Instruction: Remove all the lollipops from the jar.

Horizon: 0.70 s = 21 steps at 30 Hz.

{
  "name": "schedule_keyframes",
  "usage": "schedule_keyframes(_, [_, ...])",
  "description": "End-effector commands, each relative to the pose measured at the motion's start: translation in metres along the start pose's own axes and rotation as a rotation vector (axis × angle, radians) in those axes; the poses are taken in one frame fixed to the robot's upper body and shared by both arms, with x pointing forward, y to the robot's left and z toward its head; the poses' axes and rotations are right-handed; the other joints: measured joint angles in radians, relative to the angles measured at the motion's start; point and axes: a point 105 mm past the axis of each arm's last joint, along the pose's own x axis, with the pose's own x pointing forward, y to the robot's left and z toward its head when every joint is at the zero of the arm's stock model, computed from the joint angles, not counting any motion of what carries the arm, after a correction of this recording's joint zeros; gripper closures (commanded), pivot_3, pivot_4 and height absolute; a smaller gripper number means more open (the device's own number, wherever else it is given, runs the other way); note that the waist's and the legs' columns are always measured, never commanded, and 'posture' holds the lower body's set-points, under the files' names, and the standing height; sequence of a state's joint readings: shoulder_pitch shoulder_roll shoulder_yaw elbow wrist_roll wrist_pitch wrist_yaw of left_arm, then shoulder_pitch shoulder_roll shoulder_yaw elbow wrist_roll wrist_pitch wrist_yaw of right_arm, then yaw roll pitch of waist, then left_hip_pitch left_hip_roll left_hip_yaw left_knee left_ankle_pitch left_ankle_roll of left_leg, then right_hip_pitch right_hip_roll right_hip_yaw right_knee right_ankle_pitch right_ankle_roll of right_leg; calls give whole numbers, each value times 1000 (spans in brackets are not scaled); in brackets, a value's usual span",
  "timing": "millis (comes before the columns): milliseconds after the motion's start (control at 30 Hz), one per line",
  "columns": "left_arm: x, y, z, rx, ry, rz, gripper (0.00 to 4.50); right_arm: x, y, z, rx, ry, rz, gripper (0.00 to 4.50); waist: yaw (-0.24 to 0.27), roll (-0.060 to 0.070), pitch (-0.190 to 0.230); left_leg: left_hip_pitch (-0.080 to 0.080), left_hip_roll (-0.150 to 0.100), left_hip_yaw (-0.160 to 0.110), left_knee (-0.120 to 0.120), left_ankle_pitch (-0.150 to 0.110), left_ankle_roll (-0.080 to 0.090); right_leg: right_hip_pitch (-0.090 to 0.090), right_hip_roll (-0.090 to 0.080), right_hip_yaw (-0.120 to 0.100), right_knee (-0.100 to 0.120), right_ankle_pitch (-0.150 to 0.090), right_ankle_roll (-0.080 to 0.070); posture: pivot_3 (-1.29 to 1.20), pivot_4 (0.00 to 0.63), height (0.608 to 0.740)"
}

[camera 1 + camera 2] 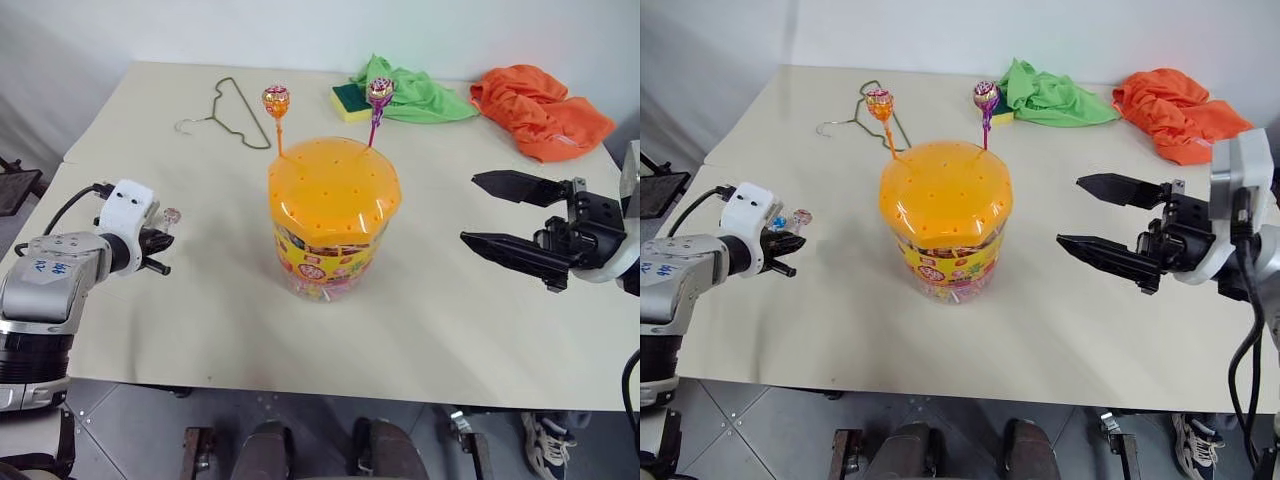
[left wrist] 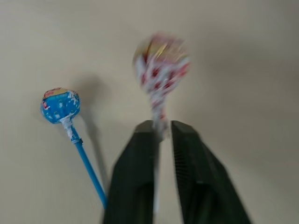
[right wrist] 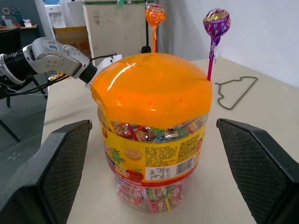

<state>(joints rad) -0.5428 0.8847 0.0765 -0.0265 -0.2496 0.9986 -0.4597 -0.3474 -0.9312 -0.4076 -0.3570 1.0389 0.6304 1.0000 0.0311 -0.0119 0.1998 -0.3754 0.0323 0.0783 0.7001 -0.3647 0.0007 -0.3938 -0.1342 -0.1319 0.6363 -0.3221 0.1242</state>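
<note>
Now lollipop [image 2: 160, 65] between left gripper [image 2: 161, 133] fingers

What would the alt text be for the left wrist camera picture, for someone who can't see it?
Two black fingers of the left gripper pinch the white stick of a lollipop in a red and white wrapper above a pale table. Beside them a blue-wrapped lollipop on a blue stick lies flat on the table.
</note>
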Motion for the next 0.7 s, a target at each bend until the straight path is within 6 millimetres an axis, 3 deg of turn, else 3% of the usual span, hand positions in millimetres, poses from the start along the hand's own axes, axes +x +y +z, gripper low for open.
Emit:
schedule_keyframes(33, [-9,4,18,26,-41,15,2572,-1,0,10,-50,-31,3,0,-2,0,0,0,0,0,0,0,0,0,0,0,0,0,0,0,150,740])
schedule_keyframes(233, [-26,0,34,53,-86,-57,629,-3,-2,11,-58,-23,-5,0,-5,0,0,0,0,0,0,0,0,0,0,0,0,0,0,0,150,740])
schedule_keyframes(300, [-40,1,60,78,-189,-93,11,-3,-2,11,-61,-19,-7,0,-5,0,0,0,0,0,0,0,0,0,0,0,0,0,0,0,150,740])
schedule_keyframes(367, [-49,0,76,98,-261,-122,11,-4,-3,12,-64,-17,-9,0,-3,0,0,0,1,0,0,0,0,0,0,0,0,0,0,0,150,740])
schedule_keyframes(500, [-72,-21,120,134,-556,-283,11,-4,-4,13,-74,-17,-13,0,-2,0,0,0,0,0,0,0,0,0,0,0,0,0,0,0,150,740])
schedule_keyframes(700, [-86,-57,151,156,-846,-581,11,-7,-3,17,-93,-18,-40,0,-3,0,0,0,0,0,0,0,0,0,0,0,0,0,0,0,150,740])
